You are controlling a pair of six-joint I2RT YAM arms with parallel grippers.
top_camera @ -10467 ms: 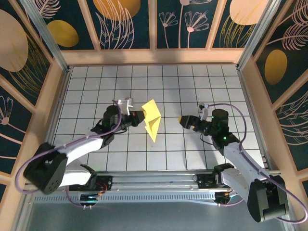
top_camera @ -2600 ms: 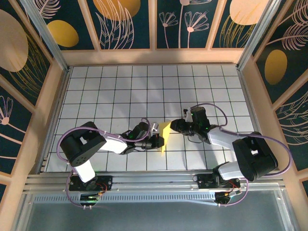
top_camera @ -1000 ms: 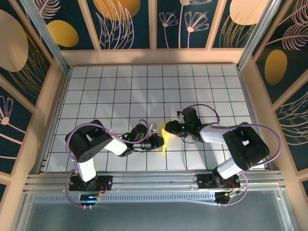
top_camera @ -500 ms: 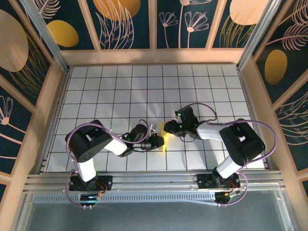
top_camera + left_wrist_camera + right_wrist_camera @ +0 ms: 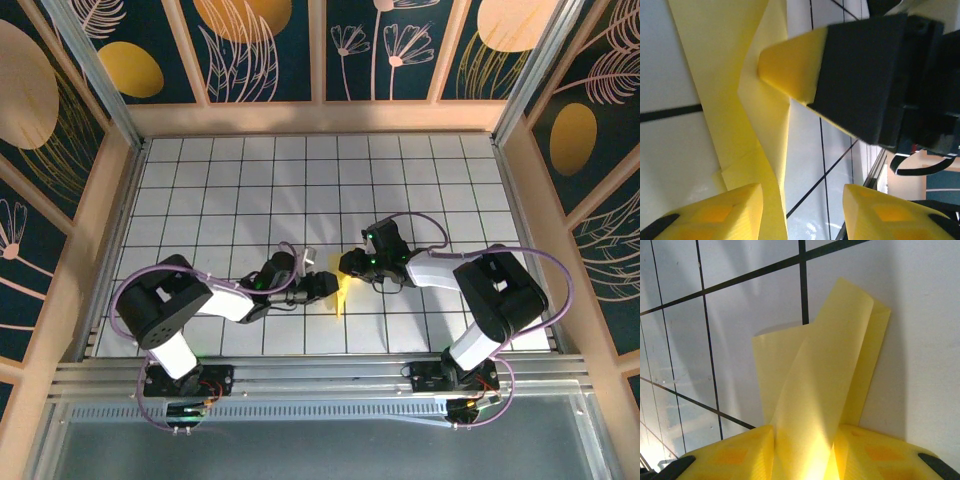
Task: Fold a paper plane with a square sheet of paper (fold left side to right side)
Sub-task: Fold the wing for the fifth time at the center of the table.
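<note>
The right gripper [image 5: 805, 452] is pinching the folded yellow sheet of paper [image 5: 832, 355], which is lying on the tiled table [image 5: 200, 190] between both arms. The left gripper [image 5: 802, 212] is standing open beside it, clamping nothing. A crease is probably being set. The next move is calling for a fresh left-side grasp.

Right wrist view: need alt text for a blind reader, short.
A folded yellow paper lies on the white grid table, its raised middle flap running down into the right hand, apparently pinched between its two yellow fingers. Around it, black grid lines cross the tiles.
</note>
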